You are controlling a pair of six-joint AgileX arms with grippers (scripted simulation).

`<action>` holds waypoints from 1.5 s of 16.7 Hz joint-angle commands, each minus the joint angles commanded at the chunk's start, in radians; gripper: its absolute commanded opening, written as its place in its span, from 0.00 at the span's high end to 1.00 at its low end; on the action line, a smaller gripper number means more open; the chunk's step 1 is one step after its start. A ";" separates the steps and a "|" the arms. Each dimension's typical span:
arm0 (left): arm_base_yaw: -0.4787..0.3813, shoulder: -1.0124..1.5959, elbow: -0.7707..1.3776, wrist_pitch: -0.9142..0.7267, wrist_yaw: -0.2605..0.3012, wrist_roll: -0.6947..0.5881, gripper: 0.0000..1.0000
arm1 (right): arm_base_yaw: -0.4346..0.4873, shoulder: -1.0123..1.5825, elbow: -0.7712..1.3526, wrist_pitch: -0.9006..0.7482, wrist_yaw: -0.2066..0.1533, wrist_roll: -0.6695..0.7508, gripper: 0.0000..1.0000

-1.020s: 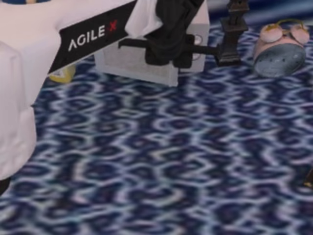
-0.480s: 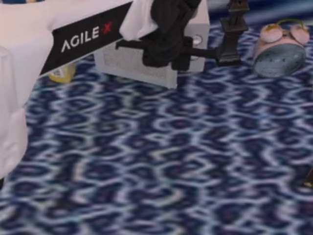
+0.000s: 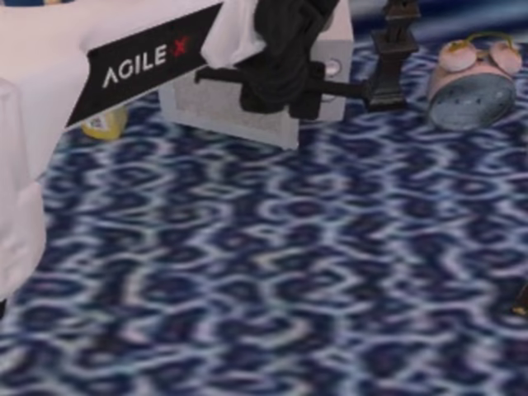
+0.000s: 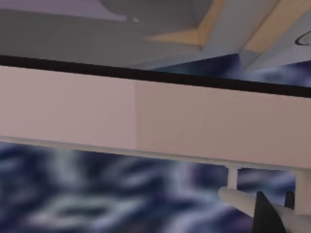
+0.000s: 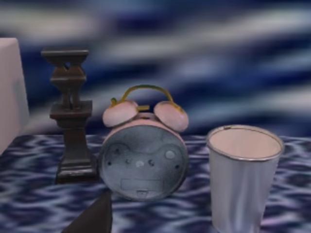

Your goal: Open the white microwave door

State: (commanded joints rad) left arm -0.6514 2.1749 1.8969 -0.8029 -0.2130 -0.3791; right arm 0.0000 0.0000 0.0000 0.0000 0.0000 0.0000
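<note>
The white microwave [image 3: 338, 37] stands at the table's far edge, with a silver knob [image 3: 332, 68] on its right panel. Its door [image 3: 219, 106], with the grey mesh window, stands slightly ajar, its right edge swung out toward the table's front. My left gripper [image 3: 285, 82] hangs over the door's right part. In the left wrist view the door [image 4: 194, 121] fills the middle. My left gripper [image 4: 277, 208] is shut on the pale handle bar [image 4: 238, 198] there. My right gripper [image 5: 97, 218] is parked off to the right, facing the clock.
A dark candlestick [image 3: 392, 58] stands just right of the microwave, and a pink alarm clock [image 3: 470, 82] lies farther right. A silver cup [image 5: 243, 174] stands beside the clock. A yellow object [image 3: 103, 124] sits left of the microwave under my left arm. Patterned blue cloth covers the table.
My left arm has shifted a little to the left, gripper still at the door's handle. Over the last half second almost nothing has moved.
</note>
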 joint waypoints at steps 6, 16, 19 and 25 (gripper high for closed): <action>0.000 0.000 0.000 0.000 0.000 0.000 1.00 | 0.000 0.000 0.000 0.000 0.000 0.000 0.00; 0.002 -0.035 -0.055 0.029 0.022 0.034 1.00 | 0.000 0.000 0.000 0.000 0.000 0.000 0.00; 0.010 -0.064 -0.102 0.052 0.037 0.070 1.00 | 0.000 0.000 0.000 0.000 0.000 0.000 0.00; 0.010 -0.065 -0.104 0.052 0.037 0.071 1.00 | 0.000 0.000 0.000 0.000 0.000 0.000 0.00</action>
State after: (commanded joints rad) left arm -0.6412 2.1096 1.7930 -0.7504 -0.1758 -0.3077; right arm 0.0000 0.0000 0.0000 0.0000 0.0000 0.0000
